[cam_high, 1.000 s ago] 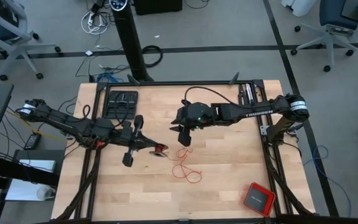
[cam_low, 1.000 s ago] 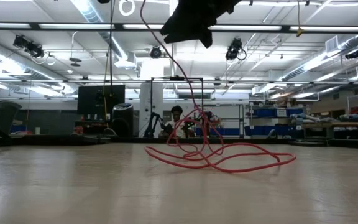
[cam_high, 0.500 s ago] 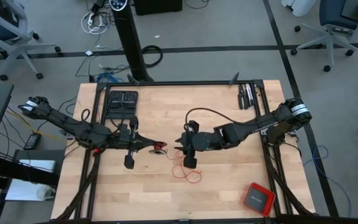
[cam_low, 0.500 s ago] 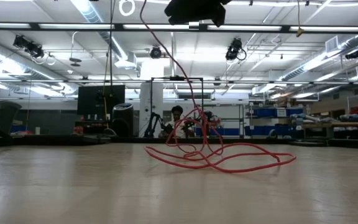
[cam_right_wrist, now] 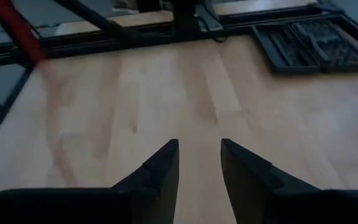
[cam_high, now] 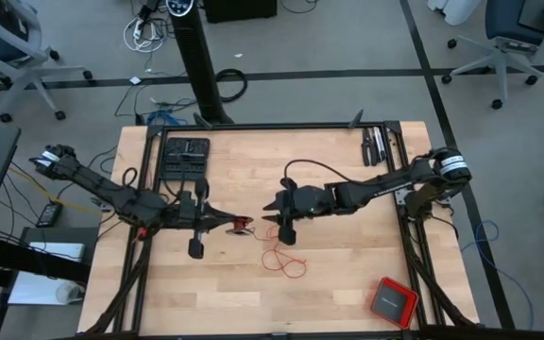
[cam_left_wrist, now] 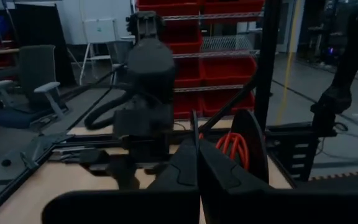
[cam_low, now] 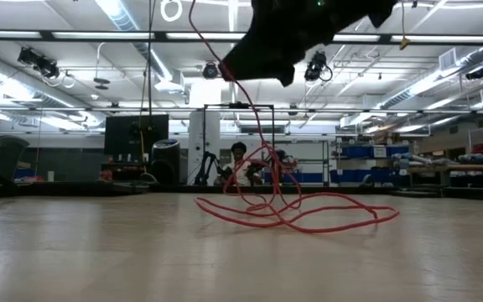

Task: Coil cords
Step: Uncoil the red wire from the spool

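Note:
The cord is one thin red wire. Part of it is wound on a small spool [cam_high: 244, 225] [cam_left_wrist: 229, 144] at the tips of my left gripper [cam_high: 236, 224] [cam_left_wrist: 196, 124], which is shut and level above the table's middle. The remainder lies as loose loops [cam_high: 281, 260] [cam_low: 292, 214] on the wood. From these a strand [cam_low: 246, 109] rises out of the low view's top. My right gripper [cam_high: 278, 220] [cam_right_wrist: 199, 149] hovers open just right of the spool and above the loops, with nothing between its fingers. My left gripper is shut on the thin rim of the spool, with the wound red cord right beside its fingertips. The fingers point level toward the table's right. They hide the spot where they meet the rim. The spool hangs clear of the table, and a slack strand drops to the loops below.
A black tool tray [cam_high: 185, 156] lies at the far left and dark tools [cam_high: 376, 144] at the far right. A red square box [cam_high: 391, 300] sits near the front right corner. A person [cam_low: 238, 153] shows far off in the room behind.
My right gripper has come down and moved toward the table's near edge, closer to the spool. It stays open. The loose loops on the table have not shifted.

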Controlling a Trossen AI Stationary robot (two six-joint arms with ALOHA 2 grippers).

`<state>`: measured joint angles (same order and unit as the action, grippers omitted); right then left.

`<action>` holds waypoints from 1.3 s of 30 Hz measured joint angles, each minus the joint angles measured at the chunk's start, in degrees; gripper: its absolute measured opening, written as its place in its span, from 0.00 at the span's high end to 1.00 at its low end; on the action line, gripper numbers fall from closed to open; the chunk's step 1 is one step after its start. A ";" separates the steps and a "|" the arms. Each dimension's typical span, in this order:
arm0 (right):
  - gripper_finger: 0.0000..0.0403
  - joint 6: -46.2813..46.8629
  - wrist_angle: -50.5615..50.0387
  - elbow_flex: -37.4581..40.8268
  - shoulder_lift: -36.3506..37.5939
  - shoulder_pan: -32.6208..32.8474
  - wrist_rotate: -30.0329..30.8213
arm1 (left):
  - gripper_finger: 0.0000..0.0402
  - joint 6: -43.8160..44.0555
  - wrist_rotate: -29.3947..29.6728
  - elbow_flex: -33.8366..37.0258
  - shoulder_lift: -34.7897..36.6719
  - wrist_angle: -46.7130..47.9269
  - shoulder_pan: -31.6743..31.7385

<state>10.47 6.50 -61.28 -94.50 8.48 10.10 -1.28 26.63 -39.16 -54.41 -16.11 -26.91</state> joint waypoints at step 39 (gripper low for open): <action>0.72 -7.82 19.39 1.40 -0.07 2.16 -1.78 | 1.00 -4.70 10.19 0.02 -0.48 2.20 -0.16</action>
<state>2.65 25.90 -59.88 -94.56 10.63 8.32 -5.98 36.82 -39.14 -54.89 -13.91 -27.07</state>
